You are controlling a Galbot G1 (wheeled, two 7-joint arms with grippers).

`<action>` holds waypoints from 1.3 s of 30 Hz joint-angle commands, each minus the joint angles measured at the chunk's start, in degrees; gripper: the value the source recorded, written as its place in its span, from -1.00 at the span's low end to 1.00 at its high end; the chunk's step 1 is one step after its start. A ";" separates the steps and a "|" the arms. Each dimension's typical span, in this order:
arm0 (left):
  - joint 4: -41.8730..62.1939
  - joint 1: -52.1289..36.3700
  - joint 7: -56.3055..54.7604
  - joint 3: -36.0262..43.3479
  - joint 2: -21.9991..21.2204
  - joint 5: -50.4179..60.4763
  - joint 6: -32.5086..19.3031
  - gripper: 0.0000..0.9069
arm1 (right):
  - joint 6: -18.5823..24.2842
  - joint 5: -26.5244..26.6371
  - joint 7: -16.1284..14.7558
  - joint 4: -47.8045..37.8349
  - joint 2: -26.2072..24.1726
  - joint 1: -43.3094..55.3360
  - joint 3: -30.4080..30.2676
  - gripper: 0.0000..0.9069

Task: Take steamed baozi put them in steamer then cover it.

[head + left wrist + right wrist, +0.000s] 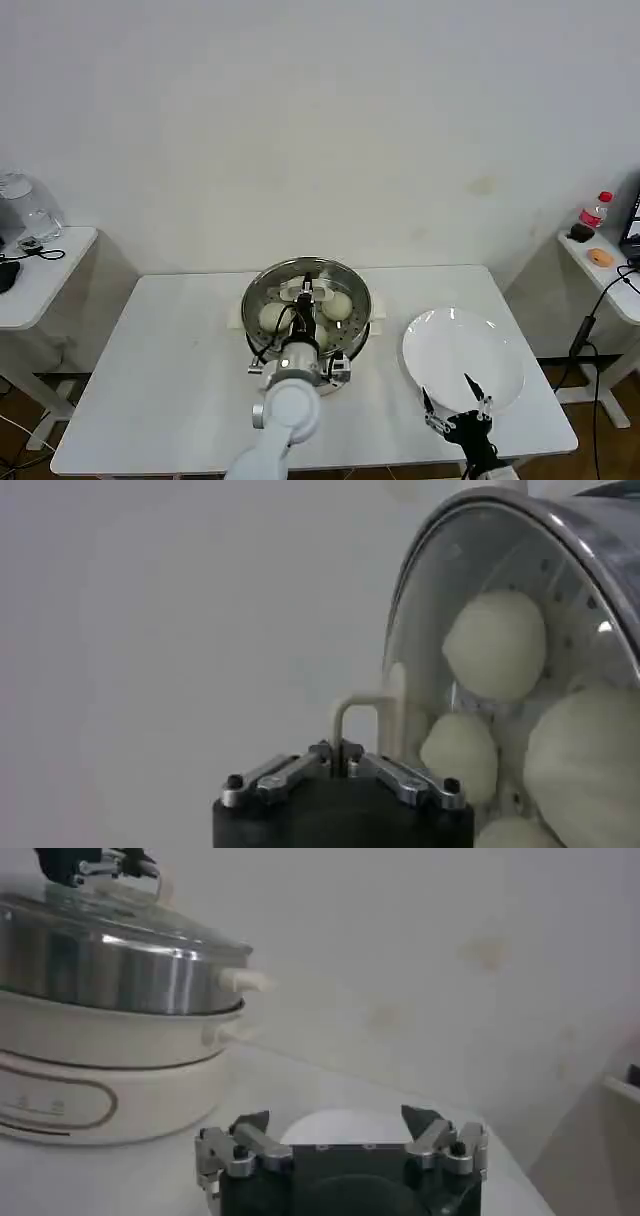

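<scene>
Hiding the cover (306,290) handle, left gripper (306,291) jaws clamped; right gripper (455,400) agape.

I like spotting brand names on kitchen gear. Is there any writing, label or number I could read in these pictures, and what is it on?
No text can be read.
The steamer base has a faint outlined panel with small marks, too blurred to read.
The red-capped bottle on the side table has a red label, too small to read.
The cover and the white plate are plain.

No readable text, steamer base (60,1103) markings (faint) illegible, bottle (595,210) label unreadable
</scene>
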 commanded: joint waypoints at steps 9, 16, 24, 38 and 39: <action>-3.39 1.58 0.46 0.25 0.73 -2.16 -0.20 1.00 | 0.09 -0.35 -0.14 -0.02 -0.08 -0.04 -0.41 1.00; -10.93 5.01 0.95 -0.75 4.33 -4.90 -0.07 1.00 | 0.09 -0.57 -0.14 -0.05 -0.04 -0.16 -0.66 1.00; -27.18 14.49 -1.12 -3.05 12.14 -13.68 -1.18 1.00 | 0.10 -0.78 -0.06 -0.48 0.01 -0.23 -0.87 1.00; -24.98 39.66 -37.78 -31.71 17.25 -108.79 -30.71 1.00 | -1.53 6.01 2.22 2.54 -4.86 -2.78 -3.70 1.00; -25.10 41.66 -37.41 -32.78 17.35 -109.88 -30.00 1.00 | -1.53 6.42 2.45 2.88 -5.41 -2.99 -4.06 1.00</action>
